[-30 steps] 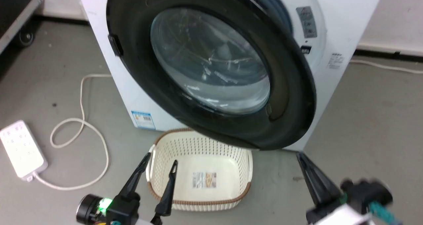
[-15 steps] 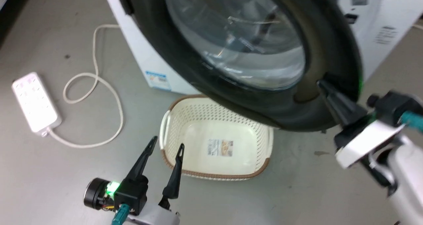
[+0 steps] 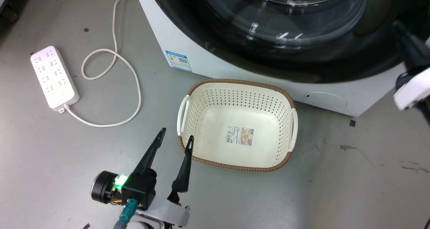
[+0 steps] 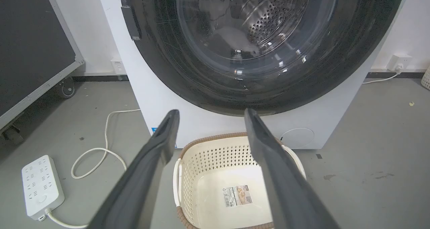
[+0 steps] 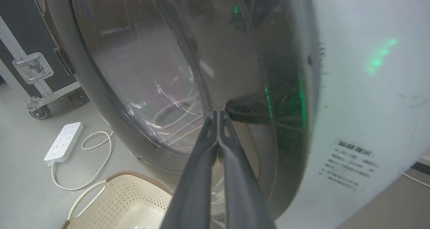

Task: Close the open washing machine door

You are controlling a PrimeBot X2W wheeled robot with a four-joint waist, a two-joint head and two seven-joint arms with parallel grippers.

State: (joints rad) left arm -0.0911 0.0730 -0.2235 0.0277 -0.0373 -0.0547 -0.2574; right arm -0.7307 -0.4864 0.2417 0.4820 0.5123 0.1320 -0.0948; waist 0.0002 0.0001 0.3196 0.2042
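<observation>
Pressing together with nothing caught between them, the fingers of the right gripper [image 5: 217, 114] meet along their length. Their joined tips rest against the washing machine door [image 5: 151, 71], at the edge of its glass bowl and just beside a dark recess in the black rim. Whether they push on it or merely touch it cannot be told. In the head view the right gripper [image 3: 396, 24] reaches onto the door [image 3: 285, 20] from the right edge of the picture.

Outward from those tips, the black rim lies against the white front of the washing machine [image 5: 352, 87] (latched or not, the pictures do not say). A green glow falls on the rim and the white panel.

Fingers of the left gripper [image 3: 176, 135] stand spread apart and hold nothing. They point up toward the door [image 4: 242, 37], well short of it, with bare floor beneath them. Between and beyond the tips of the left gripper [image 4: 211, 112] sits a cream perforated basket [image 4: 208, 138] with a brown woven rim, close to the foot of the washing machine [image 4: 215, 124]. In the head view the basket [image 3: 201, 104] lies just right of those fingers.

Farther left of them, a white power strip [image 3: 53, 76] lies flat on the grey floor, and its cord [image 3: 134, 74] loops back toward the machine. A black wheeled case [image 4: 33, 54] stands beyond it.
</observation>
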